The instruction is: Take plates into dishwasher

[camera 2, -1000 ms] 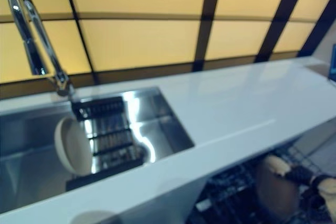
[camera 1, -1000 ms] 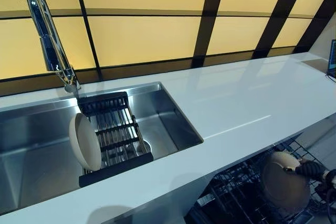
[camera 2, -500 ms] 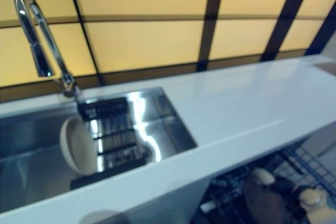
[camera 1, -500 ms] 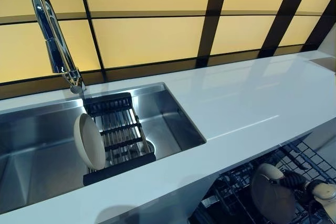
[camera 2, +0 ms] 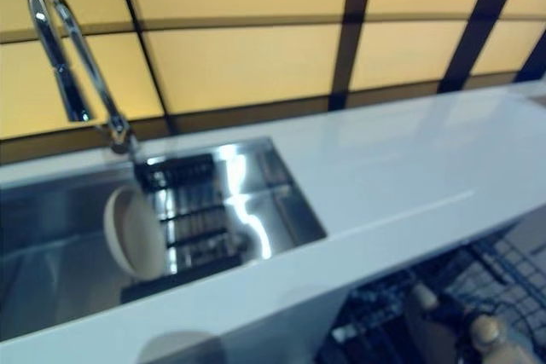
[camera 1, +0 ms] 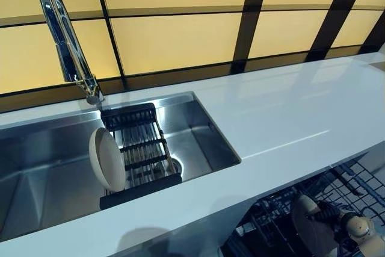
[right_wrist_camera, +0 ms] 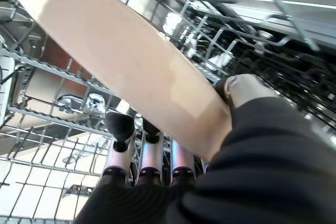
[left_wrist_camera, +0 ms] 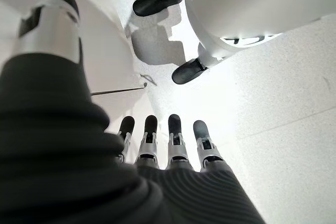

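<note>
My right hand (camera 1: pixel 338 218) is shut on a beige plate (camera 1: pixel 308 230) and holds it on edge low among the wires of the dishwasher rack (camera 1: pixel 356 180) under the counter. In the right wrist view the plate (right_wrist_camera: pixel 121 61) is pinched between the thumb (right_wrist_camera: pixel 244 90) and the fingers (right_wrist_camera: pixel 149 156), with rack wires all round it. A second beige plate (camera 1: pixel 107 159) stands on edge in the black dish rack (camera 1: pixel 141 148) inside the steel sink (camera 1: pixel 36 167). My left hand (left_wrist_camera: pixel 163 145) shows only in its wrist view, open and empty, pointing at the floor.
A white counter (camera 1: pixel 289 112) runs to the right of the sink and overhangs the dishwasher rack. A tall chrome faucet (camera 1: pixel 63 34) stands behind the sink. Yellow wall panels with dark frames back the counter.
The view has shifted a little. My right hand has carried the plate lower and further in among the dishwasher rack wires. The plate in the sink rack has not moved.
</note>
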{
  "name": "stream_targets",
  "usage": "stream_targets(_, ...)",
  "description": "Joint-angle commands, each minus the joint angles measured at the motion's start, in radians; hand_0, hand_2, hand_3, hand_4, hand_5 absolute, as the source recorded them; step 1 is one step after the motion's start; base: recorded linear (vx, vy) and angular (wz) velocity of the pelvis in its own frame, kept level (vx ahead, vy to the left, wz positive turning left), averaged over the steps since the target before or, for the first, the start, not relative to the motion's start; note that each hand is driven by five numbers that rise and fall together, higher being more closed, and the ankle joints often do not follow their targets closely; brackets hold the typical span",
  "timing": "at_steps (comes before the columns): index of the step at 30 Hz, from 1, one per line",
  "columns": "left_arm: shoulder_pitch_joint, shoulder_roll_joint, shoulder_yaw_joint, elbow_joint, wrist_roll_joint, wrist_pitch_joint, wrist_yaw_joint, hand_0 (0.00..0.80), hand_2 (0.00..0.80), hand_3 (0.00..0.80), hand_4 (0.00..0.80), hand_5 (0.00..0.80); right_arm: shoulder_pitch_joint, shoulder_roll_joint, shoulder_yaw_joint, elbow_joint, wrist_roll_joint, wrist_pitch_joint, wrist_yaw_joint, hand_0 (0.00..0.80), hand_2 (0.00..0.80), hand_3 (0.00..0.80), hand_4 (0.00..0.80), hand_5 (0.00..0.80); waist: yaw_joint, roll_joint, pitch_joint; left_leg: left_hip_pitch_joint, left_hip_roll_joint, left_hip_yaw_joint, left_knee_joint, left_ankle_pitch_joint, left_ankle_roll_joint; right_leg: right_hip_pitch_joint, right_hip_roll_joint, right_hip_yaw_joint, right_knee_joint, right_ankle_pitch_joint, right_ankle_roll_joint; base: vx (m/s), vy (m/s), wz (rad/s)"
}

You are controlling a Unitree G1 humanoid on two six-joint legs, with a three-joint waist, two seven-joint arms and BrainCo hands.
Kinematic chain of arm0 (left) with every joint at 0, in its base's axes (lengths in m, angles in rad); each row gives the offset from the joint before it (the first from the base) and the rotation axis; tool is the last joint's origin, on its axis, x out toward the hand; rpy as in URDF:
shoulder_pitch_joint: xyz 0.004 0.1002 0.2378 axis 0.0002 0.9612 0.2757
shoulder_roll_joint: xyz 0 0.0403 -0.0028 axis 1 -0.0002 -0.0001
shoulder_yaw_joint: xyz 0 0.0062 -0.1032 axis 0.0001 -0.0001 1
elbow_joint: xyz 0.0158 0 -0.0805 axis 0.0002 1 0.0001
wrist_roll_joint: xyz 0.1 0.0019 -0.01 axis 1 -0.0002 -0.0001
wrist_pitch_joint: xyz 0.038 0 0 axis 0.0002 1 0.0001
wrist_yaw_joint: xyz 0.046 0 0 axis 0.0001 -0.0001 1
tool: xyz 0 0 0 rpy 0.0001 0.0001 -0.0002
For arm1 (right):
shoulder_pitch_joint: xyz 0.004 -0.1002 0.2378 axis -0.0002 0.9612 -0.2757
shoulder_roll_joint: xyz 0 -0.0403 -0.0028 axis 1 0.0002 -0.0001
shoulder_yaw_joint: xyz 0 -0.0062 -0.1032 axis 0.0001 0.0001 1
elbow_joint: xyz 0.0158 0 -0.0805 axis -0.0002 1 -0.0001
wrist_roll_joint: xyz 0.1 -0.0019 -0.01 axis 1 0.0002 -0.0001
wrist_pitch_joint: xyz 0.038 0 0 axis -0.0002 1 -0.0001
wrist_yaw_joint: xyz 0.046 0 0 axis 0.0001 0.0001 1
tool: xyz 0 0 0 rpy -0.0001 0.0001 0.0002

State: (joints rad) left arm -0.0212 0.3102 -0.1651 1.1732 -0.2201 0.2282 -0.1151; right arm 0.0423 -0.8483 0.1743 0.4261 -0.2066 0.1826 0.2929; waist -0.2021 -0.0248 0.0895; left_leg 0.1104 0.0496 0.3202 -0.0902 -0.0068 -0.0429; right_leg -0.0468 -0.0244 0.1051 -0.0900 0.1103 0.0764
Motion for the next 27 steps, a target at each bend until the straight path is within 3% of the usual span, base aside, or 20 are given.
stream_targets(1,-0.028,0.022,0.044,0.021,-0.014,-0.013,0.001,0.000,0.000,0.000,0.000,0.000,-0.079,0.039,0.037,0.037,-0.026,-0.039,-0.005,0.800,0.800,0.800,0.800,0.800,0.030,-0.032,-0.005,-0.015,-0.027,-0.099,0.003,-0.028,0.012,0.018,-0.038,-0.077,0.006,0.016,0.101,-0.012,0.002,0.11)
stream_targets(13,-0.045,0.022,0.048,0.032,0.016,-0.011,-0.008,0.000,0.000,0.000,0.000,0.000,-0.085,0.109,0.081,0.174,-0.083,-0.037,-0.040,0.800,0.800,0.800,0.800,0.800,0.049,-0.034,-0.007,-0.019,-0.028,-0.118,0.003,-0.026,0.013,0.023,-0.044,-0.091,0.004,0.014,0.100,-0.005,-0.007,0.04)
stream_targets(14,-0.046,0.024,0.051,0.034,0.020,-0.012,-0.011,0.000,0.000,0.000,0.000,0.000,-0.085,0.108,0.078,0.173,-0.088,-0.033,-0.042,0.734,0.734,0.734,0.734,0.734,0.049,-0.035,-0.008,-0.019,-0.028,-0.118,0.003,-0.026,0.013,0.023,-0.045,-0.091,0.004,0.015,0.101,0.000,0.000,0.00)
stream_targets(15,-0.047,0.024,0.051,0.035,0.022,-0.013,-0.010,0.000,0.000,0.000,0.000,0.000,-0.086,0.107,0.077,0.173,-0.093,-0.030,-0.048,0.122,0.122,0.122,0.122,0.122,0.049,-0.036,-0.008,-0.020,-0.028,-0.119,0.003,-0.026,0.013,0.023,-0.044,-0.091,0.004,0.015,0.101,-0.009,-0.012,0.03)
stream_targets(16,-0.047,0.023,0.052,0.035,0.022,-0.015,-0.009,0.000,0.000,0.000,0.000,0.000,-0.087,0.104,0.076,0.169,-0.083,-0.024,-0.044,0.000,0.000,0.000,0.000,0.000,0.049,-0.037,-0.008,-0.021,-0.028,-0.120,0.003,-0.026,0.013,0.022,-0.043,-0.089,0.004,0.015,0.100,0.000,0.000,0.00)
stream_targets(27,-0.044,0.027,0.070,0.040,0.032,-0.013,-0.008,0.000,0.000,0.000,0.000,0.000,-0.066,0.065,0.018,0.119,-0.071,0.009,-0.032,0.000,0.000,0.000,0.000,0.000,0.038,-0.046,-0.014,-0.017,-0.027,-0.114,0.003,-0.027,0.014,0.022,-0.036,-0.077,0.005,0.016,0.099,0.000,0.000,0.00)
